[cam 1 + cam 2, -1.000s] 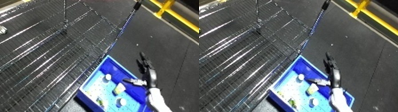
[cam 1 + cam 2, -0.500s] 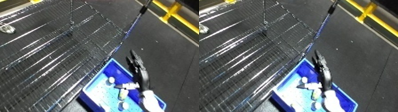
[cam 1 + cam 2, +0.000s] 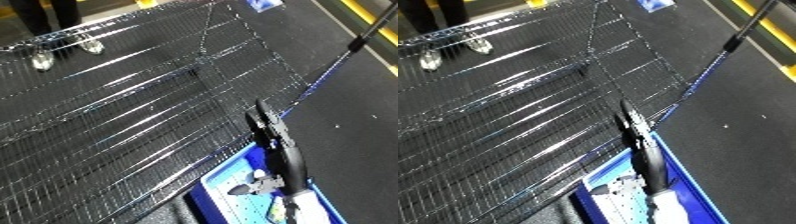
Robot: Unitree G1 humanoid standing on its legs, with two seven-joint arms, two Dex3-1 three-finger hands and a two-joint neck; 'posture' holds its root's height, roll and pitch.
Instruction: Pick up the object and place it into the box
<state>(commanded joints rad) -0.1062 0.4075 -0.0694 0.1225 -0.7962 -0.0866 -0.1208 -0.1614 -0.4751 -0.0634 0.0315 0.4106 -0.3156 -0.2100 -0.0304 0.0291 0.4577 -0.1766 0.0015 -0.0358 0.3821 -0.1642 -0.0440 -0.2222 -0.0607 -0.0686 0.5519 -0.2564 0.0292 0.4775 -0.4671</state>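
Observation:
My right hand (image 3: 269,131) is black, with its fingers straight and held together. It reaches up and to the left from the lower right, its fingertips over the near edge of the wire mesh table (image 3: 151,100). Nothing shows in it. Its white forearm (image 3: 298,207) lies over the blue bin (image 3: 222,172) at the bottom right. Small white objects (image 3: 258,175) lie inside the bin, beside the hand. A person's two pale shiny shoes (image 3: 40,61) show at the far left of the mesh. My left hand is out of sight.
A black pole (image 3: 364,35) slants across the dark floor at the upper right, near a yellow floor line (image 3: 382,17). A blue and white item (image 3: 265,4) lies at the mesh's far edge. A person's dark legs (image 3: 40,15) stand beyond the far left corner.
The view has swung towards the mesh table, so the bin sits lower in the picture. My right hand has stretched out from over the bin's right edge to its far edge and the mesh.

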